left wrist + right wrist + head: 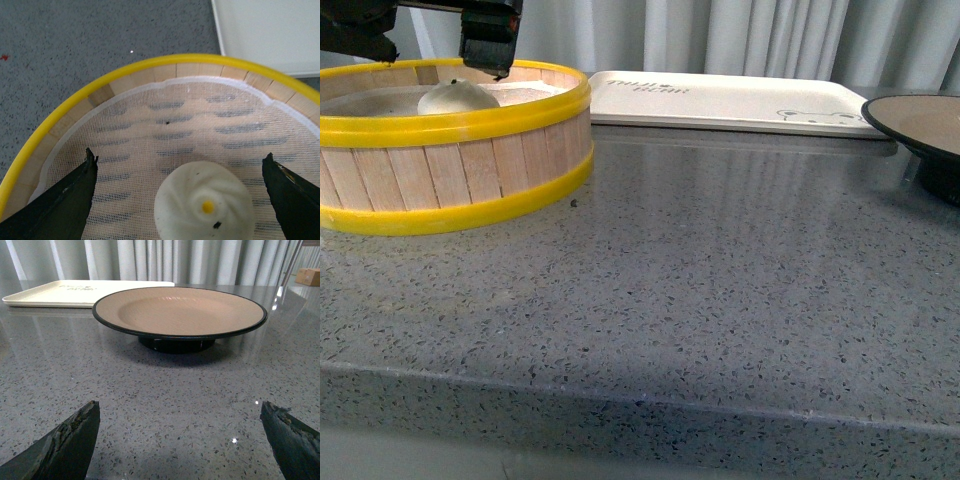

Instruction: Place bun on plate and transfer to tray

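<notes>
The left gripper (179, 154) is spread wide astride the bun (458, 97), upper left of the front view. The right gripper (178, 404) is spread, empty, facing the plate (180, 310).

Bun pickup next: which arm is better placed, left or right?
Left. Its pincer is open over the steamer basket, fingers on either side of the bun. The right pincer, also open, faces the plate, away from the basket.

Even, bright light is reflected as soft glare on the desk (720, 280), with the nearest edges slightly blurred.
</notes>
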